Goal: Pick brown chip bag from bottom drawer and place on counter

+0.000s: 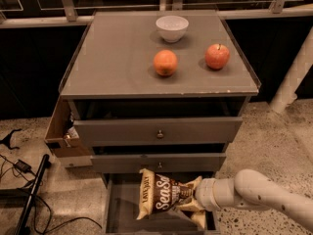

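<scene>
The brown chip bag (164,195) with white "Sea Salt" lettering hangs tilted just above the open bottom drawer (113,214), in front of the middle drawer's face. My gripper (191,201) comes in from the right on a white arm and is shut on the bag's right end; its fingers are mostly hidden behind the bag. The counter (117,58) is the flat grey top above the drawers.
On the counter stand a white bowl (172,28), an orange (165,62) and a red apple (217,56). Two knobbed drawers (159,130) sit slightly pulled out. A cardboard box (62,131) stands at the cabinet's left. Cables and a black bar (30,195) lie on the floor.
</scene>
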Motion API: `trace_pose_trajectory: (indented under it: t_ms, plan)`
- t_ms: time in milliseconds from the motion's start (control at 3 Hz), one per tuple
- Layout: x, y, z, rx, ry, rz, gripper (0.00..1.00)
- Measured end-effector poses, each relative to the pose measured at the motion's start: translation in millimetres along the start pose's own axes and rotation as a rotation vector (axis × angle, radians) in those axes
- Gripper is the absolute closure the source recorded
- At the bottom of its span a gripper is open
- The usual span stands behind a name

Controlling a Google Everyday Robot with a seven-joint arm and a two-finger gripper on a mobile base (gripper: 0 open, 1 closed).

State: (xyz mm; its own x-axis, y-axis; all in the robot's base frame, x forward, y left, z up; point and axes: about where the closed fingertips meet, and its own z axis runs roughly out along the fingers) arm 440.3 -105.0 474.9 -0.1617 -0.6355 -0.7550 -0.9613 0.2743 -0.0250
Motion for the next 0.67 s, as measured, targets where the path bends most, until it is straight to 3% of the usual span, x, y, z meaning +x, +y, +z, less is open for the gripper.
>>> trace_pose_trajectory:
  t_ms: [333,667]
  plan:
    - [-63.7,23.6,-47.2,0.025,0.011,-0.018,1.0]
    - [-94.9,16.2,-77.8,0.077,0.052,-0.085,1.0]
